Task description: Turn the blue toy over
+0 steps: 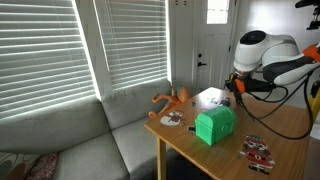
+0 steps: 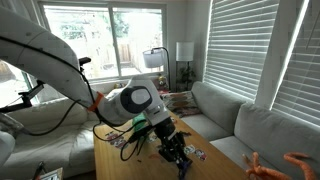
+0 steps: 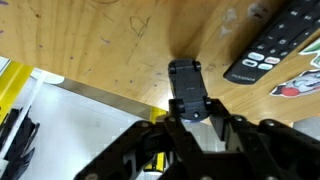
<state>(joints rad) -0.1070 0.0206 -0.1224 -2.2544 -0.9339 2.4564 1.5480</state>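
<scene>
One blue toy (image 3: pixel 185 72) at hand (image 3: pixel 188 102) tip

Tiny blocky blue toy (image 3: pixel 186 78), dark, held in gripper above wooden counter (image 3: pixel 100 45); which face up unclear.

One green box (image 1: pixel 214 126), one orange figure (image 1: pixel 172 100), one blue toy (image 3: pixel 185 70), one remote (image 3: pixel 275 45) — one table (image 1: pixel 290 125) (small cards (image 1: pixel 258 152) uncountable)

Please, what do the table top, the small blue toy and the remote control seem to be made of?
The table: wood or wood veneer, smooth light brown; grain lines and pen scribbles show.
The blue toy: probably hard plastic, very dark, with a slight gloss on its edges.
The remote control: black plastic, matte, with pale buttons, perhaps rubber; too blurred to be sure.
</scene>
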